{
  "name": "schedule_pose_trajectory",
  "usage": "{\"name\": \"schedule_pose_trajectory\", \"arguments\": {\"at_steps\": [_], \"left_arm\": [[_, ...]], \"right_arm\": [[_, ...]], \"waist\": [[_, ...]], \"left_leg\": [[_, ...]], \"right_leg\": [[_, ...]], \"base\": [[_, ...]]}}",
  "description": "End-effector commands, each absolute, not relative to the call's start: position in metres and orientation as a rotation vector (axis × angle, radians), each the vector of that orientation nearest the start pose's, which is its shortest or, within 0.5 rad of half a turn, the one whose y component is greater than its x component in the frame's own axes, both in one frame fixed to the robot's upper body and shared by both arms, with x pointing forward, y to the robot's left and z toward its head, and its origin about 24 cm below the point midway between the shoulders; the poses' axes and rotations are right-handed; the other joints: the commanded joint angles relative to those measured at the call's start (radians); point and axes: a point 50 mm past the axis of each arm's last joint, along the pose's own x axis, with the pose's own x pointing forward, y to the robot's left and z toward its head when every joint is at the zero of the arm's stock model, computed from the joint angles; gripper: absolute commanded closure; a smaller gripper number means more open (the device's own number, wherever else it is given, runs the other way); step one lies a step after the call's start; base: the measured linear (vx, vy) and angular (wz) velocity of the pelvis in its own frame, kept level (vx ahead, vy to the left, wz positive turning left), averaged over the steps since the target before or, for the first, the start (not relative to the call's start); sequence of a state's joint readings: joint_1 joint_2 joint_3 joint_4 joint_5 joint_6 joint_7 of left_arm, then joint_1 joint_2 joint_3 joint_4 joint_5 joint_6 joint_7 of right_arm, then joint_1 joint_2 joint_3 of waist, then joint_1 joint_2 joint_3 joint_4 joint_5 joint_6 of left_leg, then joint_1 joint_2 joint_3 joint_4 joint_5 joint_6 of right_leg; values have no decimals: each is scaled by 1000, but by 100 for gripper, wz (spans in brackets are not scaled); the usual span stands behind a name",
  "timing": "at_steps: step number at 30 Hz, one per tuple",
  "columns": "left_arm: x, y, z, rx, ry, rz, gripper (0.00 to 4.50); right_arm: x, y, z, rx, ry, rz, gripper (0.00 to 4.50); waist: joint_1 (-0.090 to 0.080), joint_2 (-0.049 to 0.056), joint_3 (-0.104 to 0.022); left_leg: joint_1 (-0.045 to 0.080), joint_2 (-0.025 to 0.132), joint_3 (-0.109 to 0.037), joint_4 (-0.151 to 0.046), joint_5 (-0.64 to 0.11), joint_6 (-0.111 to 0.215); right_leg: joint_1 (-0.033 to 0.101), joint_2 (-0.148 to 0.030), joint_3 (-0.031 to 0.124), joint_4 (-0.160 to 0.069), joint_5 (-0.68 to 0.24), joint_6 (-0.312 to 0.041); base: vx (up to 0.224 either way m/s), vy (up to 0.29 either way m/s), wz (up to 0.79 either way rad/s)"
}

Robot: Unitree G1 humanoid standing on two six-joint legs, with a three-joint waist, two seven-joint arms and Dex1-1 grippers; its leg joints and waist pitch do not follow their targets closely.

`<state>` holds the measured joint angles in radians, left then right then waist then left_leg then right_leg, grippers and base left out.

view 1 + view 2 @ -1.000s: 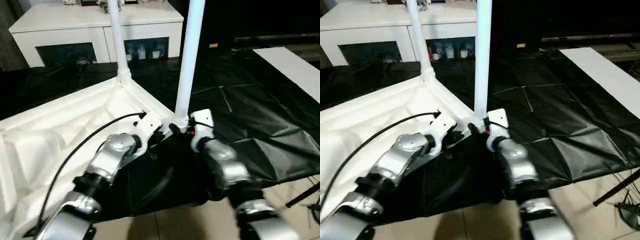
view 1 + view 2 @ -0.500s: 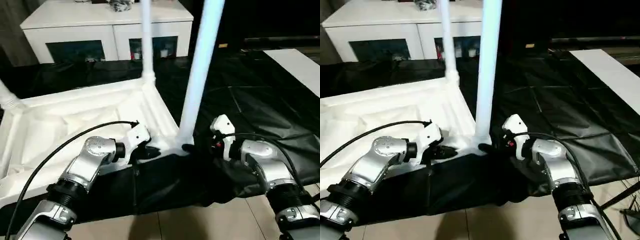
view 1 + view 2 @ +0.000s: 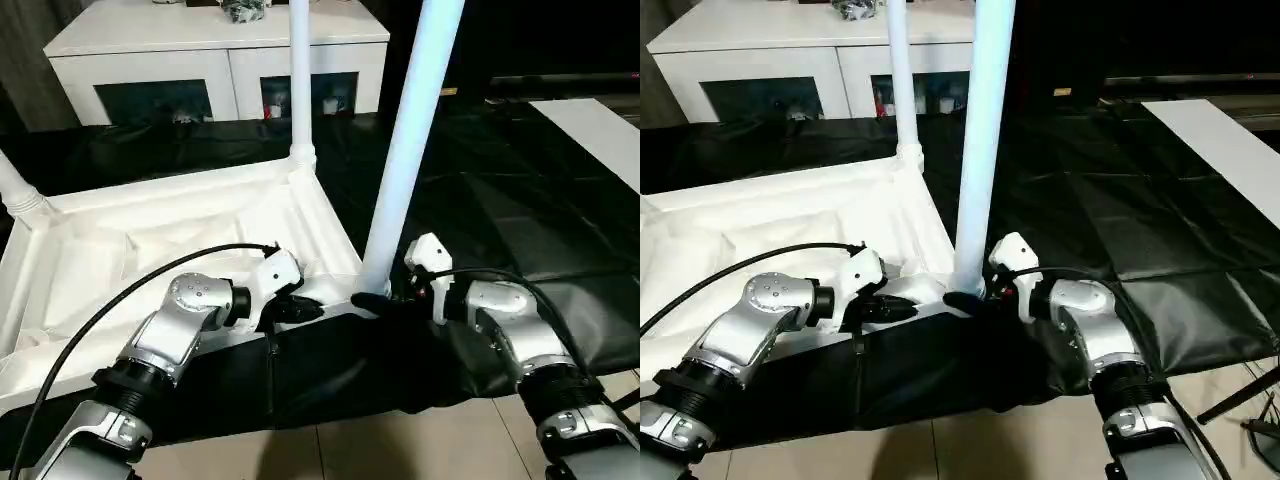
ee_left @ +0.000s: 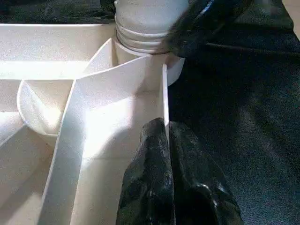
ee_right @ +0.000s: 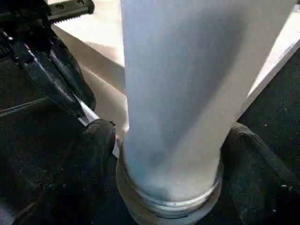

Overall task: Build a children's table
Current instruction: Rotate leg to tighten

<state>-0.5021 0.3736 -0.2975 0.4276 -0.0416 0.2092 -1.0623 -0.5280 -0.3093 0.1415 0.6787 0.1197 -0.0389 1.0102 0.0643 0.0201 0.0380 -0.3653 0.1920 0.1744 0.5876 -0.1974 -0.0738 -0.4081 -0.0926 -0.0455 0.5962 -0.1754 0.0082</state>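
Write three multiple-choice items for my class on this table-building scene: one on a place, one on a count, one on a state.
1. Where does the left hand grip?
A. the tabletop's edge wall
B. the far leg
C. the cabinet

2. How many legs stand in the tabletop?
A. one
B. three
C. five

3. How does the near leg stand?
A. lying on the sheet
B. upright in a corner socket
C. leaning on the cabinet

Key: 1 A, the wrist view shows its fingers pinched on the thin white wall. 2 B, near leg, far leg and left leg. 3 B, its base sits in the socket between the right hand's fingers.
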Motion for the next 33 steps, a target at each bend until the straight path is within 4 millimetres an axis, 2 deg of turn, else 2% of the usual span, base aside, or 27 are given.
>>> {"name": "schedule_pose_trajectory", "arguments": {"at_steps": [1, 3, 8, 10, 12, 14, 16, 18, 20, 21, 22, 23, 25, 28, 29, 30, 32, 33], "left_arm": [[300, 122, 44, 326, 439, -1267, 450], [300, 122, 44, 327, 440, -1267, 450], [299, 122, 43, 331, 443, -1267, 450], [300, 122, 40, 330, 449, -1246, 450], [304, 119, 37, 324, 452, -1190, 450], [305, 119, 37, 323, 452, -1177, 450], [316, 113, 32, 322, 454, -1052, 450], [318, 111, 31, 324, 456, -1020, 450], [332, 104, 31, 303, 448, -858, 450], [332, 104, 31, 303, 448, -858, 450], [336, 101, 31, 297, 443, -808, 450], [340, 98, 32, 290, 435, -757, 450], [340, 98, 32, 290, 435, -757, 450], [346, 88, 34, 288, 409, -687, 450], [346, 86, 34, 289, 409, -689, 450], [345, 85, 34, 286, 409, -719, 450], [343, 86, 34, 284, 413, -758, 450], [340, 88, 33, 287, 420, -800, 450]], "right_arm": [[321, -144, 43, -206, 251, 1088, 139], [321, -144, 43, -205, 251, 1088, 172], [320, -144, 39, -211, 255, 1085, 190], [325, -143, 36, -170, 257, 981, 190], [330, -140, 31, -128, 263, 856, 191], [331, -139, 30, -120, 263, 831, 191], [336, -131, 21, -25, 288, 606, 191], [337, -129, 19, 3, 300, 547, 191], [339, -115, 12, 73, 333, 397, 191], [339, -115, 12, 73, 333, 397, 191], [339, -110, 10, 91, 344, 354, 191], [339, -104, 8, 104, 358, 309, 191], [339, -104, 8, 104, 358, 309, 191], [340, -74, 11, 117, 359, 309, 191], [340, -67, 14, 116, 340, 343, 135], [340, -65, 19, 113, 314, 368, 121], [342, -68, 24, 104, 285, 383, 115], [344, -73, 28, 97, 266, 387, 100]], "waist": [[2, -9, -60], [3, -10, -60], [3, -8, -61], [2, -9, -61], [-4, -9, -57], [-9, -9, -54], [-15, -7, -48], [-14, -8, -50], [-21, -7, -45], [-18, -8, -47], [-18, -8, -49], [-19, -8, -48], [-19, -6, -48], [-17, -8, -49], [-16, -8, -50], [-15, -12, -49], [-14, -13, -49], [-16, -13, -50]], "left_leg": [[6, 30, 2, -65, -133, 89], [6, 30, 2, -64, -128, 93], [7, 30, 2, -64, -134, 95], [7, 30, 3, -63, -128, 95], [3, 29, 1, -68, -146, 82], [5, 29, -1, -72, -186, 60], [8, 28, -2, -79, -238, 26], [14, 26, -3, -80, -267, 1], [17, 24, -3, -84, -318, -10], [18, 23, -7, -84, -320, -16], [17, 24, -8, -85, -319, -16], [16, 24, -7, -86, -326, -15], [17, 23, -7, -86, -325, -15], [16, 22, -7, -86, -318, -14], [15, 22, -6, -86, -315, -11], [12, 22, -6, -87, -311, -3], [9, 22, -6, -87, -304, 8], [3, 22, -8, -89, -291, 11]], "right_leg": [[53, -42, 27, -46, -71, -297], [55, -41, 27, -45, -64, -296], [54, -41, 26, -45, -65, -300], [54, -41, 27, -45, -60, -301], [54, -42, 27, -48, -93, -295], [52, -42, 28, -55, -160, -277], [46, -41, 31, -66, -252, -247], [44, -45, 32, -72, -306, -220], [35, -41, 34, -79, -347, -201], [39, -42, 32, -78, -359, -194], [41, -42, 32, -78, -357, -190], [37, -41, 33, -81, -350, -184], [36, -40, 33, -80, -339, -186], [36, -42, 33, -81, -318, -187], [38, -41, 33, -80, -311, -187], [40, -41, 33, -81, -304, -183], [42, -42, 34, -79, -296, -180], [46, -44, 33, -77, -291, -177]], "base": [[0, 0, 0], [0, 0, 0], [0, 0, 0], [0, 0, 0], [0, 0, 0], [0, 0, 0], [0, 0, 0], [0, 0, 0], [0, 0, 0], [0, 0, 0], [0, 0, 0], [0, 0, 0], [0, 0, 0], [0, 0, 0], [0, 0, 0], [0, 0, 0], [0, 0, 0], [0, 0, 0]]}}
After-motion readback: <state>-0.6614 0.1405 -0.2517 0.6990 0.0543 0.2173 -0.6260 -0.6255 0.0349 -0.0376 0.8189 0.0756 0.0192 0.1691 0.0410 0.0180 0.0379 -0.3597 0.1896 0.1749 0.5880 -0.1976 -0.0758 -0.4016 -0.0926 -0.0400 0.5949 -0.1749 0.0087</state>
